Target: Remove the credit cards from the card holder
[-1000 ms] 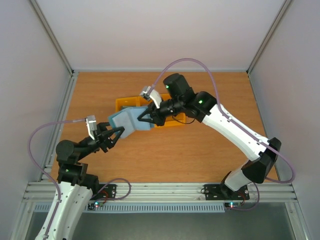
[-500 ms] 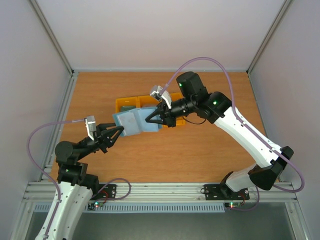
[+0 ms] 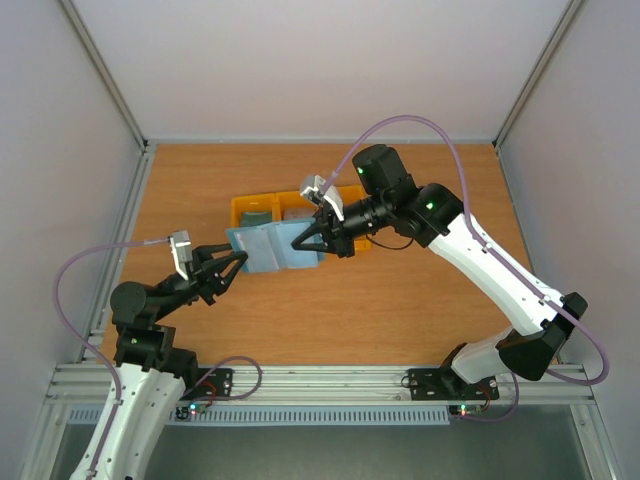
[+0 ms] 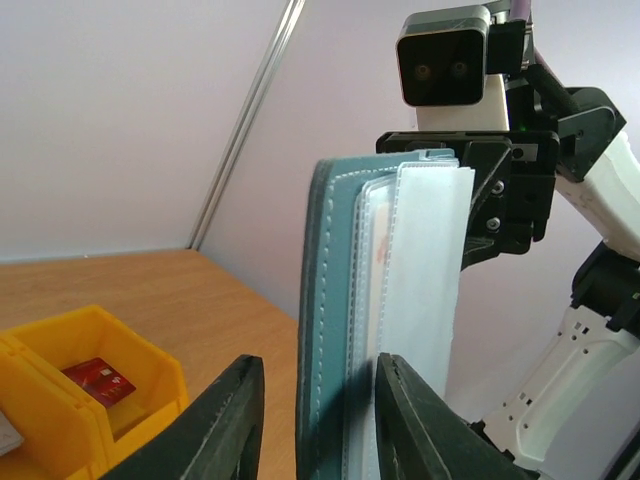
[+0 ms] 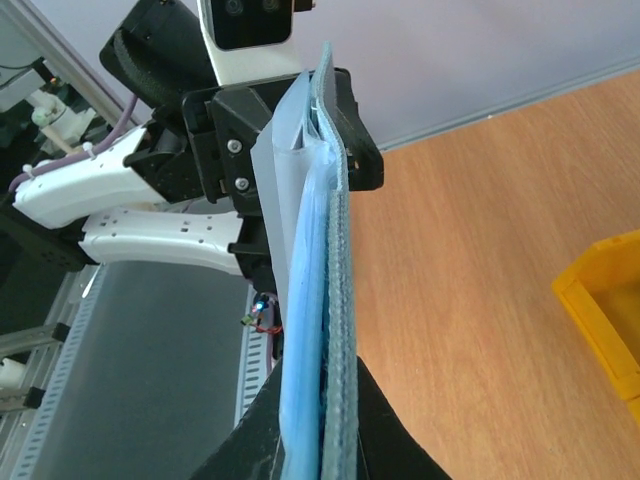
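1. The wallet [image 3: 268, 248] is held up off the table [image 3: 400, 300] between the two arms, just in front of the yellow bins [image 3: 240, 208].
2. It is stood on edge and opened out like a book. The blue covers are seen side by side, with clear sleeves [image 4: 425, 260] showing at the open side.
3. The right gripper [image 3: 303, 241] is clamped on the wallet's right end. In the right wrist view the wallet is seen rising straight out from between the closed fingers [image 5: 385, 455].
4. The left gripper [image 3: 238, 266] is placed at the wallet's opposite end, with its fingers [image 4: 222, 420] parted and set one on each side of it.
5. In the left wrist view a gap is seen between one finger and the blue cover. The other finger is seen against the clear sleeves, but whether it presses on them cannot be told.
6. A faint reddish tint is seen through the sleeves. What it belongs to cannot be made out.
7. A red card [image 4: 98, 380] is seen lying flat in one bin compartment.
8. A teal card [image 3: 257, 217] is seen in the leftmost compartment in the top view, just behind the wallet.
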